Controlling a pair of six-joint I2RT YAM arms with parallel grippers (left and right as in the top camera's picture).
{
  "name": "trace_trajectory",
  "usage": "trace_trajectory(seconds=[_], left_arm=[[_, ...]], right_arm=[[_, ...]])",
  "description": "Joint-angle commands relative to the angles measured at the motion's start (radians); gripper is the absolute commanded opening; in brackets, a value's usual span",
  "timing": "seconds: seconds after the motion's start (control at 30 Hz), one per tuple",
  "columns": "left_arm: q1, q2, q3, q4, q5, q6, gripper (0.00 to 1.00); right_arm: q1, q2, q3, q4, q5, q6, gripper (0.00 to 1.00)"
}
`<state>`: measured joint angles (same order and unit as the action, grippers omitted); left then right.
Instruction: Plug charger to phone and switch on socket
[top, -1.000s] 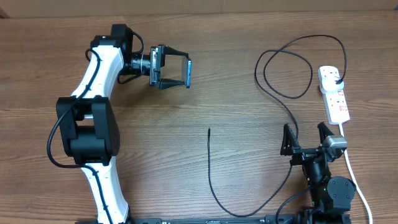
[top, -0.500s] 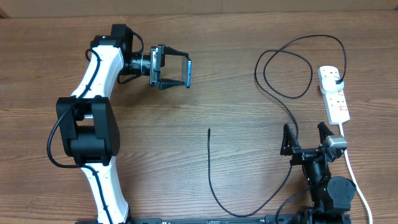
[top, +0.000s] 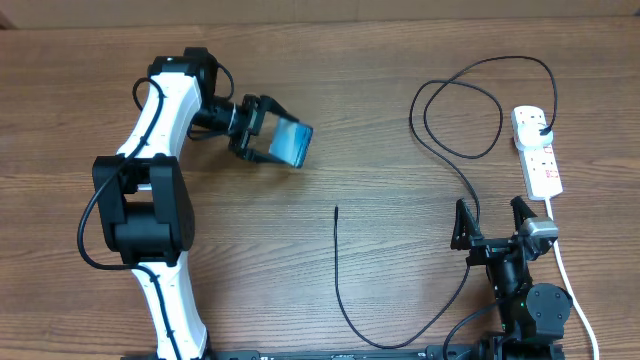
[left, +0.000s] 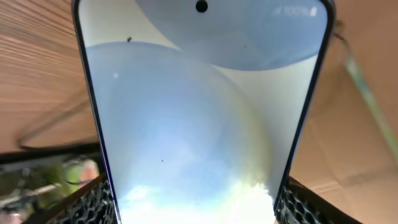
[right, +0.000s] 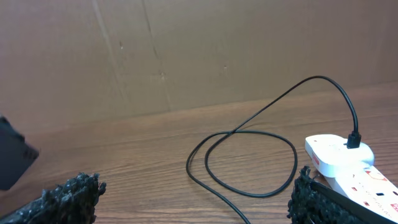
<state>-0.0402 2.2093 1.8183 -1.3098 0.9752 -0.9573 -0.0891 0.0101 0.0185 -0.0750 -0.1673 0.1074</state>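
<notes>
The left gripper (top: 280, 141) hangs above the far left part of the wooden table (top: 380, 60) with its fingers clamped on the phone (top: 295, 145), which sits tilted between them, its pale blue face turned partly upward. In the left wrist view that glossy face fills about the middle half of the picture, with a small dark camera hole and faint text near the top edge, and the black textured pads (left: 93, 200) press against the phone's dark long edges at the bottom corners. The charger cable (top: 345, 310) lies on the table well apart from the phone: its slim connector tip (top: 336, 210) lies free near the middle of the table, and from there the cable runs toward the near edge, curves right, climbs just beside the right gripper (top: 491, 222) and loops on toward the far right. There its small black plug head (top: 543, 131) sits in a white charger plugged into the white power strip (top: 541, 165). The strip's red switches are too small to tell whether they are on or off. A thick white cord (top: 565, 270) leaves the strip toward the near edge. The right gripper hangs still above the table at the near right, fingers wide apart and holding nothing — in its own wrist view they frame the cable loop, the strip and a cardboard wall (right: 199, 50) behind.
</notes>
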Motion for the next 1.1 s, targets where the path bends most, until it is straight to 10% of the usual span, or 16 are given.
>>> trace_trajectory(seconds=[0.0, 0.4, 1.07], left_arm=[[-0.04, -0.001, 0.028, -0.037, -0.235, 0.007, 0.04], [-0.188, -0.001, 0.028, -0.045, -0.62, -0.099, 0.04], [-0.216, -0.001, 0.028, -0.021, -0.636, -0.098, 0.04]], right_arm=[[0.006, -0.007, -0.01, 0.005, 0.006, -0.004, 1.0], [0.006, -0.007, -0.01, 0.005, 0.006, -0.004, 1.0], [0.005, -0.007, 0.005, 0.069, -0.119, 0.046, 1.0]])
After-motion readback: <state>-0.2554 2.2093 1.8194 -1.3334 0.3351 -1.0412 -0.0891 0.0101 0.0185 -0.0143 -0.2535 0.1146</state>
